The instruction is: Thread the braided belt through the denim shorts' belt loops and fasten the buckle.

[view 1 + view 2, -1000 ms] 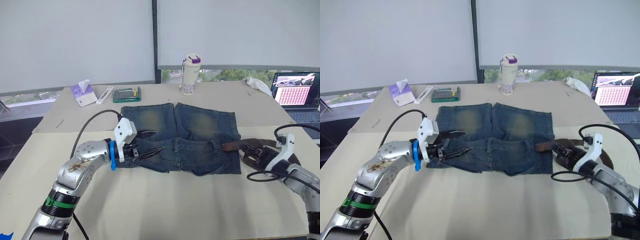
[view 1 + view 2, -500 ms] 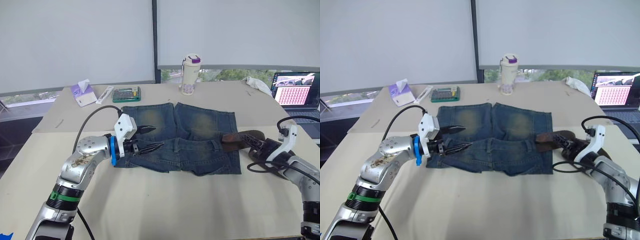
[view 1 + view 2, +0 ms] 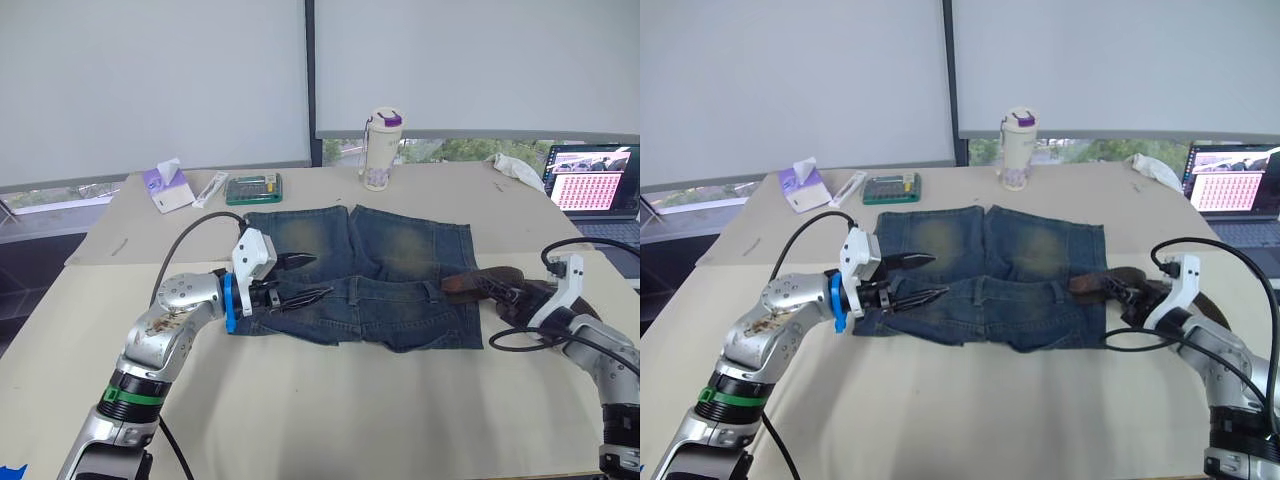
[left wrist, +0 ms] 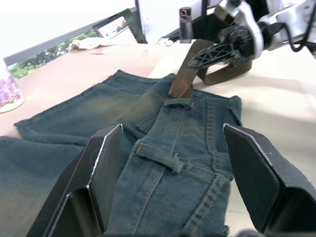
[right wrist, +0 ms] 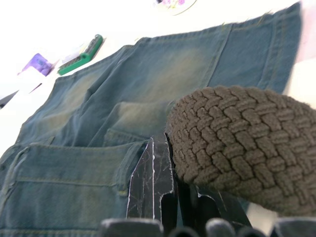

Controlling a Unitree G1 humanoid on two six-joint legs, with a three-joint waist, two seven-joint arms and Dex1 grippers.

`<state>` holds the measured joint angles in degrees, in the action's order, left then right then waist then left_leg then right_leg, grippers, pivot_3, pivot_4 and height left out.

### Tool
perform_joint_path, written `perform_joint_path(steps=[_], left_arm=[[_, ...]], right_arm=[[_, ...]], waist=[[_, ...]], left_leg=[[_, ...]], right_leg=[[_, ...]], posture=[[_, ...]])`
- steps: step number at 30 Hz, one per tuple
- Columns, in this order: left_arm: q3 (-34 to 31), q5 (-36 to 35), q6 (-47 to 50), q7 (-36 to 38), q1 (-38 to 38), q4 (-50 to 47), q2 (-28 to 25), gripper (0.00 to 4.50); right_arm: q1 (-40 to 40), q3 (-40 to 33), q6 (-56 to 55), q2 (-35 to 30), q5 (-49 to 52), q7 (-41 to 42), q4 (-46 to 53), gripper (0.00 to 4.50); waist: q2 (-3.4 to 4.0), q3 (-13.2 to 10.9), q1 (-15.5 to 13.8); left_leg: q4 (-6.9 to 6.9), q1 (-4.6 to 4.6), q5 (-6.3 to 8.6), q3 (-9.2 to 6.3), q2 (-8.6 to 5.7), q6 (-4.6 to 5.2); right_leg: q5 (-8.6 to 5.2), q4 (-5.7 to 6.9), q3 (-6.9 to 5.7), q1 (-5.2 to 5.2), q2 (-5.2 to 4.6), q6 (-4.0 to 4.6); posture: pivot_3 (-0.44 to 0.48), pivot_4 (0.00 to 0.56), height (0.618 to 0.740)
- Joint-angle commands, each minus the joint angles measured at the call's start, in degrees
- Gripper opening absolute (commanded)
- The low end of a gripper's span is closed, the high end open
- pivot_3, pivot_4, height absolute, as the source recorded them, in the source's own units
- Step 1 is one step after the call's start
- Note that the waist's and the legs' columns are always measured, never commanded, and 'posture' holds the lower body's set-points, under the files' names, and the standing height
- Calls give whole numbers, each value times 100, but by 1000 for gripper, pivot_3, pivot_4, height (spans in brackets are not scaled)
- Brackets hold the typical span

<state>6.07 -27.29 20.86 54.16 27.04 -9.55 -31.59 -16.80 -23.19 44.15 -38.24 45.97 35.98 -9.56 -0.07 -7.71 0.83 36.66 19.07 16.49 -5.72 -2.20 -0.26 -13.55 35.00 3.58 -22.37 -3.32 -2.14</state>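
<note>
The denim shorts (image 3: 390,262) lie flat on the table, waistband toward me. My left gripper (image 3: 307,279) is open, hovering over the waistband's left part; a belt loop (image 4: 157,157) lies between its fingers (image 4: 101,170). The braided belt (image 3: 478,282) enters a belt loop (image 4: 179,102) at the waistband's right end and arches up in a hump to my right gripper (image 3: 512,293), which is shut on it. In the right wrist view the brown braid (image 5: 242,140) bulges beside the closed fingers (image 5: 153,180). More belt lies coiled behind the right wrist. I cannot make out the buckle.
At the table's far side stand a white bottle (image 3: 381,150), a green box (image 3: 254,188), a tissue box (image 3: 167,187) and a white cloth (image 3: 518,170). An open laptop (image 3: 595,180) sits at the far right. Black cables loop from both wrists.
My right gripper moved toward the shorts with the belt, so the strap that lay flat now humps up. The left gripper shifted slightly right over the waistband.
</note>
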Motion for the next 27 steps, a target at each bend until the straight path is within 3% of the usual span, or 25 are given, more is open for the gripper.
perform_joint_path(steps=[1, 19, 27], left_arm=[[-119, -48, 26, 66, 42, -187, -36, 3446], [-34, 77, 47, 211, 86, -133, -2, 3446], [-25, 70, 72, 202, 74, -171, 25, 3446]], right_arm=[[-60, -163, 308, 66, 301, 104, 192, 0], [-91, -721, 761, 77, 829, -43, 510, 0], [73, -560, 687, 94, 579, -89, 359, 0]], waist=[[0, 0, 0], [0, 0, -1], [1, 0, -5]], left_leg=[[0, 0, 0, 0, 0, 0], [4, 1, 0, -2, 0, 0], [5, 2, 0, -2, -1, 0]], right_leg=[[0, 0, 0, 0, 0, 0], [0, 1, -2, 0, 0, -1], [1, 1, -2, 0, -1, -1]], posture=[[0, 150, 740], [0, 150, 740], [0, 150, 740]])
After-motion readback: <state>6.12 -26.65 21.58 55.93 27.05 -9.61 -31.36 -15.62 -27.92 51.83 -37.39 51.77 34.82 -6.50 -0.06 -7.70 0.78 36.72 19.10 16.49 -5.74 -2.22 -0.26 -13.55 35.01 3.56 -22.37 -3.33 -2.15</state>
